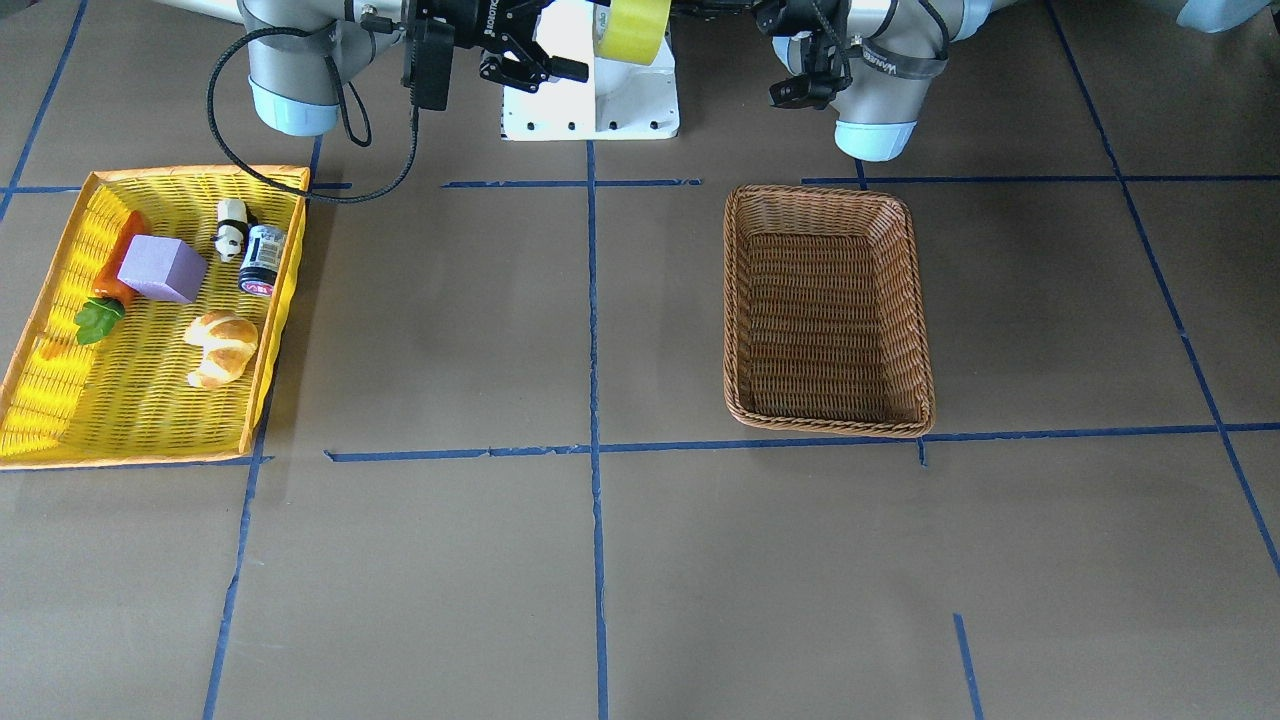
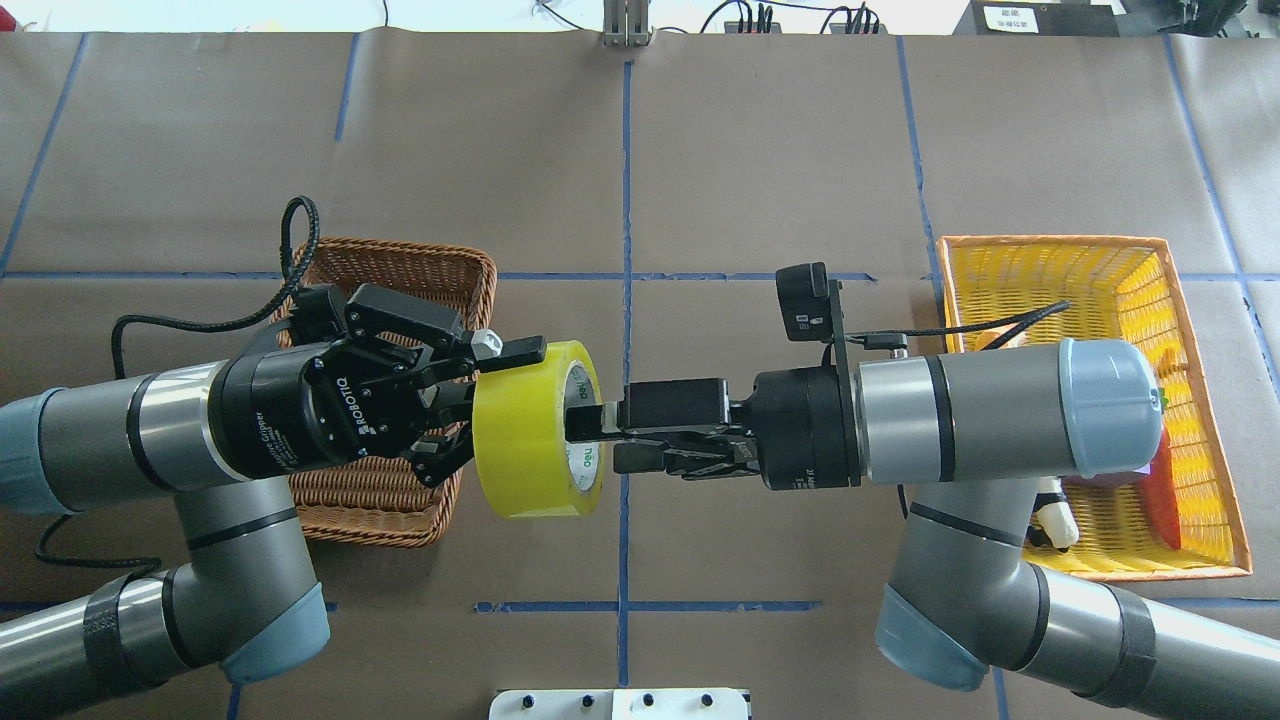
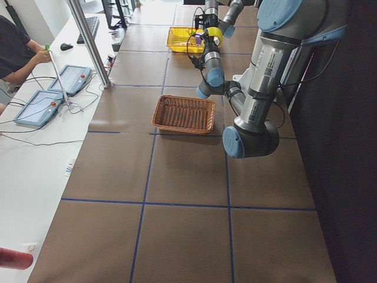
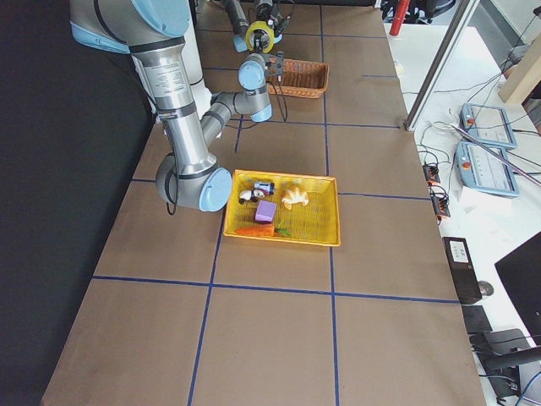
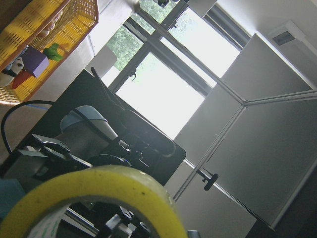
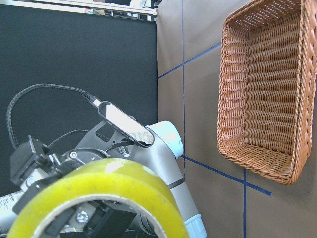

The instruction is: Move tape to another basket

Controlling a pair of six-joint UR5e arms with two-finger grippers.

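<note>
The left tool has its fingers close together, one lying along the outer face of the tape [image 2: 525,430], and it carries the roll in the air. The right tool faces it with fingers spread wide, one reaching into the roll's core, not closed on it. The roll hangs above the middle of the table [image 2: 750,150], just beside the wicker basket [image 2: 400,262], which lies under the left tool. The yellow basket [image 2: 1050,245] sits well apart.
</note>
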